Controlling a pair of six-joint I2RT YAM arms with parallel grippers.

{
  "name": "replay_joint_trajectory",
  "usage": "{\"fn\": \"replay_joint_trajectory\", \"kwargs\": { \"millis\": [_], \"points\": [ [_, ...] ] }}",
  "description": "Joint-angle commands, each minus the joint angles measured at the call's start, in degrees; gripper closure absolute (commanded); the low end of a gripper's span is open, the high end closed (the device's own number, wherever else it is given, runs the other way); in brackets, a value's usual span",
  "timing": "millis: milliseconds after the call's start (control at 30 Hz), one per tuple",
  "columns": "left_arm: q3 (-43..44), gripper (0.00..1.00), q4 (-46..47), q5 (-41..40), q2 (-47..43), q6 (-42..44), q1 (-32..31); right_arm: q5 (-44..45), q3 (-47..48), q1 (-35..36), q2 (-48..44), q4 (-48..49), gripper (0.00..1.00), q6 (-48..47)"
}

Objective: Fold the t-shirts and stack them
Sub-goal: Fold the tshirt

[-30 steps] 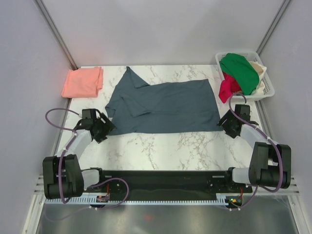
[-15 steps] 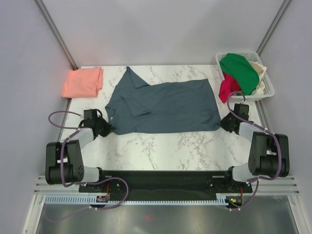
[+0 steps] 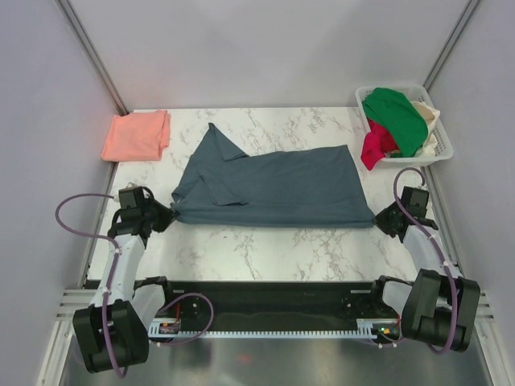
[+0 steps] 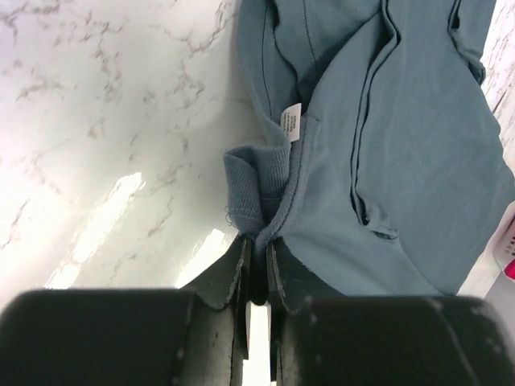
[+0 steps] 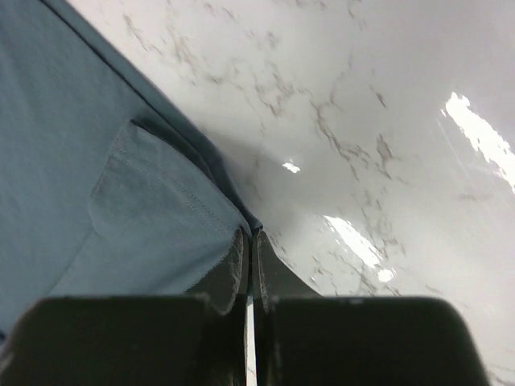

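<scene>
Item: large dark slate-blue soft cloth t-shirt (image 3: 269, 186), spread mid-way across the white marble table (image 3: 265, 241). Likely light, limp and quick to wrinkle, so best held at the near corners. Left gripper (image 4: 256, 248) pinches the collar-end edge; right gripper (image 5: 248, 240) pinches the hem corner. Folded salmon-pink t-shirt (image 3: 137, 134): far-left corner.

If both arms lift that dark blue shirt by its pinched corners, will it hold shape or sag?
Probably sags: the dark blue shirt bunches and creases at the left gripper, so its middle would likely droop between it and the right gripper. It looks thin, with its near edge held up off the table, so probably light.
</scene>
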Motion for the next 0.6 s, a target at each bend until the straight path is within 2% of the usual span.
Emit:
{"fn": "replay_joint_trajectory", "kwargs": {
  "millis": [0, 67, 100, 133, 167, 200, 267, 367, 433, 467, 533, 567],
  "points": [
    [0.0, 0.84, -6.5, -3.2, -4.9, 0.7, 1.3, 3.7, -1.8, -1.2, -3.4, -4.9, 1.0, 1.4],
    [0.4, 0.63, -9.7, -2.8, -8.2, -1.1, 1.2, 5.9, -2.5, -1.5, -7.0, -7.1, 1.0, 2.1],
    [0.8, 0.48, -11.0, -2.7, -9.0, -3.0, 1.3, 6.0, -2.6, -1.7, -8.3, -9.1, 1.0, 3.0],
    [1.1, 0.44, -11.7, -2.0, -10.0, -3.4, 1.3, 5.5, -3.0, -1.9, -10.4, -9.4, 0.96, 3.1],
    [1.7, 0.35, -12.5, -1.4, -11.5, -3.7, 1.3, 5.5, -2.8, -2.3, -11.2, -11.1, 0.58, 3.5],
    [2.3, 0.33, -12.7, -0.9, -12.2, -3.1, 1.2, 5.3, -2.0, -2.6, -12.0, -11.6, 0.38, 4.2],
    [5.5, 0.32, -13.7, -1.6, -12.9, -1.6, 1.3, 5.3, -0.1, -3.1, -12.8, -13.2, 0.08, 4.0],
    [10.7, 0.32, -11.6, -2.7, -10.6, 1.3, 1.3, 5.8, 4.9, -3.2, -12.0, -14.4, 0.04, 1.4],
    [14.5, 0.34, -9.0, -0.1, -7.1, 3.4, 1.3, 5.3, 8.2, -3.2, -11.4, -14.8, 0.04, -1.0],
    [15.8, 0.38, -7.5, 0.8, -4.9, 3.9, 0.9, 5.1, 8.9, -3.2, -11.4, -14.3, 0.04, -1.6],
    [20.7, 0.4, -3.6, 2.2, 3.7, 4.5, -0.7, 1.5, 9.9, -3.1, -11.4, -13.4, 0.04, -3.2],
    [23.0, 0.41, -3.1, 1.0, 6.9, 4.8, -4.1, 0.6, 10.0, -3.1, -11.3, -12.2, 0.05, -3.7]
  ]
}}
